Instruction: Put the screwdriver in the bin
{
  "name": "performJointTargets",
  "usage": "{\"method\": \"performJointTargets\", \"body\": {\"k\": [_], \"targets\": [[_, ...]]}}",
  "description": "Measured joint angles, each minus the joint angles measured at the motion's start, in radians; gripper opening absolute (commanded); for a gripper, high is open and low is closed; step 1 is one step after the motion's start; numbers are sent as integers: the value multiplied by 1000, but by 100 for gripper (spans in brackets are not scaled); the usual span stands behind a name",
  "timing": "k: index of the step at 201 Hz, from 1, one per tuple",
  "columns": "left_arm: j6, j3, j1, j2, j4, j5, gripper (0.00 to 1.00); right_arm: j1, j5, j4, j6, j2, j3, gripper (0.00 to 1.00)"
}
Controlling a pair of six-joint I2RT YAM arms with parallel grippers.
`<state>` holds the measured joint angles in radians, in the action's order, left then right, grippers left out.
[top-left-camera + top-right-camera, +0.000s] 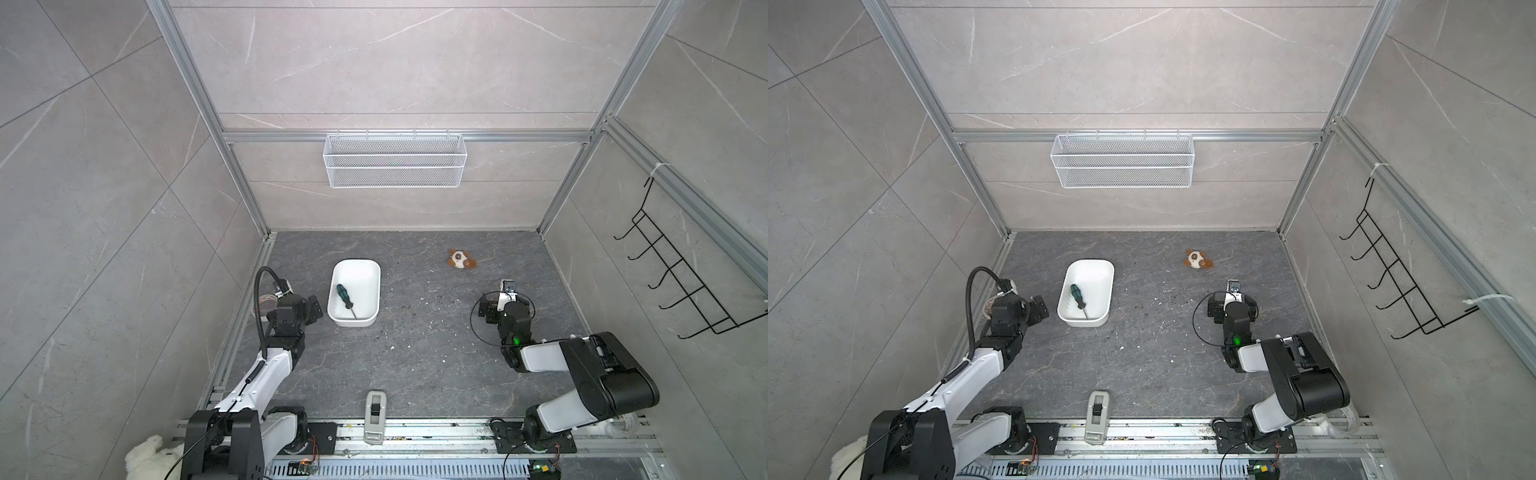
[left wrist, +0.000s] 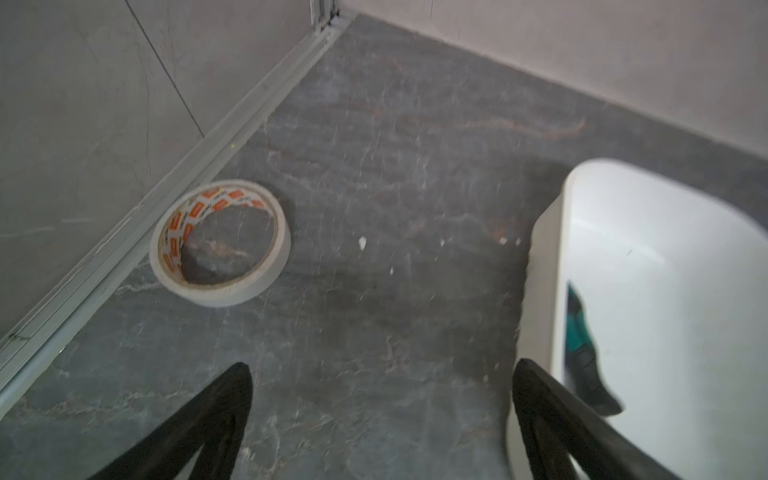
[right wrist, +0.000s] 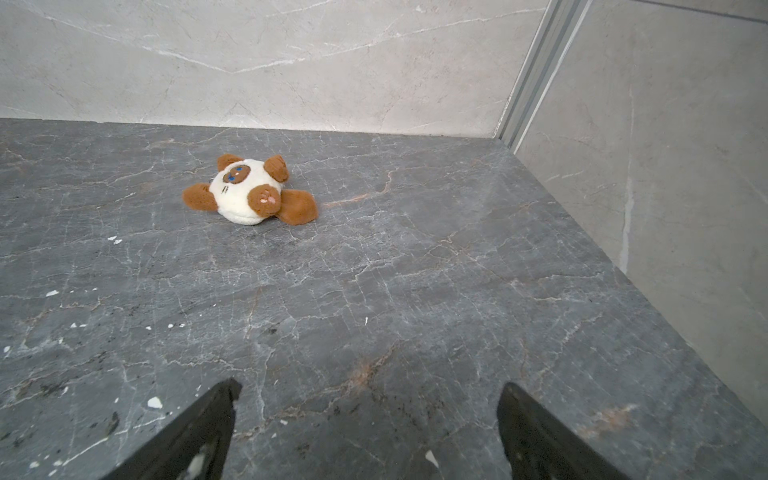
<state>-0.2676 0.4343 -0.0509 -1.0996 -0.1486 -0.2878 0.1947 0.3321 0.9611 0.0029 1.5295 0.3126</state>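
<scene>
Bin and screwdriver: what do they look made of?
The bin looks like smooth white moulded plastic: solid walls, rounded corners, a soft sheen. The screwdriver lying in it has a green-and-black handle, probably plastic or rubber, and a thin dark shaft, likely metal; too small to confirm.

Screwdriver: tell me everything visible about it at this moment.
The screwdriver is slim, with a green-and-black handle, likely plastic, and a thin dark metal shaft. It lies flat and diagonal on the floor of the white bin, with its handle toward the far-left side and its tip toward the near wall. It rests only on the bin. Whether the tip touches the wall cannot be told.
</scene>
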Motion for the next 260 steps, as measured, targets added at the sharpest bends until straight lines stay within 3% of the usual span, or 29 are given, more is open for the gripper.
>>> {"method": "performJointTargets", "body": {"k": [40,97,190,260], "targets": [[92,-154,-2,29,-119,5,100,0,0,0,0,0,0,99],[187,-220,-2,21,-359,5,100,0,0,0,0,0,0,99],[283,-170,0,-369,-729,53,100,-7,-8,-9,0,0,0,99],[276,-92,70,-407,-703,116,100,-10,-15,-14,0,0,2,99]]}}
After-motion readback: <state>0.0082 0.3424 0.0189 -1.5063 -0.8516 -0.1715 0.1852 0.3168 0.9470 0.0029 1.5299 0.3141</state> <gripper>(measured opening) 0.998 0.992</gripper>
